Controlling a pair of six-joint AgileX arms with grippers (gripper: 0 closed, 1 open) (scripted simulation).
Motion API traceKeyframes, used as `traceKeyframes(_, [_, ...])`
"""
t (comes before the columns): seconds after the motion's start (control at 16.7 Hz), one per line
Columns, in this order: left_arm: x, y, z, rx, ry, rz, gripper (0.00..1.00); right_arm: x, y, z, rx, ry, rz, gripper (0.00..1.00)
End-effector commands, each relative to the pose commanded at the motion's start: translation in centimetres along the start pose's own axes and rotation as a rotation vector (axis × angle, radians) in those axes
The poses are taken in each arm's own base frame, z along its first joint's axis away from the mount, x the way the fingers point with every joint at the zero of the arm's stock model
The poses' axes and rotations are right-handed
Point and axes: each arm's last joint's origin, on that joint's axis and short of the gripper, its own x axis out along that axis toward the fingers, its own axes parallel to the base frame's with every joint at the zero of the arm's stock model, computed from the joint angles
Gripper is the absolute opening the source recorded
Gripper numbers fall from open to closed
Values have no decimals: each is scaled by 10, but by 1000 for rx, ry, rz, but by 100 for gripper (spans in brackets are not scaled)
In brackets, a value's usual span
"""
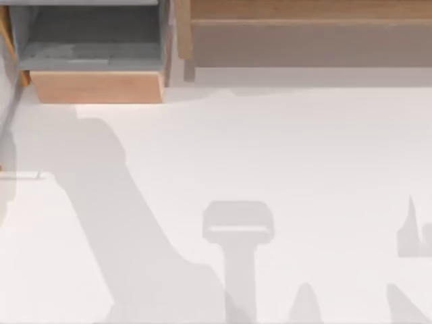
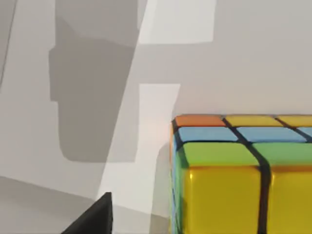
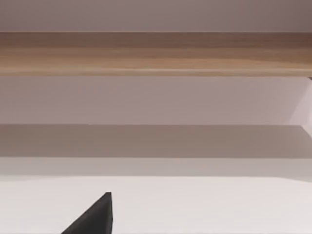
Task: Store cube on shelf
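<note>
Right now the cube (image 2: 241, 178) sits very close under my left wrist camera, resting on the white table (image 1: 270, 169), w/ yellow, green, blue and orange tiles showing and one dark finger tip (image 2: 95, 217) poking in well off to its side. I can't tell how wide my left pincer stands or whether it has hold of anything; judging by that view, nothing is gripped yet, since the tip is apart from the cube. The shelf (image 1: 304, 27) runs along the far edge of the table in the top view, tan board over a duller front panel, w/ a grey-lined box (image 1: 94, 47) beside it at the left. My right wrist camera looks at the shelf's wooden board (image 3: 156, 51) from low down, a dark finger tip (image 3: 95, 217) at the frame edge; I can't tell that pincer's opening either. Risks, as I judge them: the cube is large vs. my fingers, so an off-centre close could nudge it sideways or pinch a corner and let it twist out. Coming down too far could press it into the table. Later, carrying it toward the shelf, I could mistake the box for the target, or clip the shelf's front edge if I come in too low.
</note>
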Motion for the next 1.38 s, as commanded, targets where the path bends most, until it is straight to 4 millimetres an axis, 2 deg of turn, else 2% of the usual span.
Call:
traceKeyframes(0.12, [0,0,0,0,0,0,100,0,0,0,0,0,0,100])
traceKeyframes(0.9, [0,0,0,0,0,0,2,0,0,0,0,0,0,100])
traceKeyframes(1.38, [0,0,0,0,0,0,0,0,0,0,0,0,0,100])
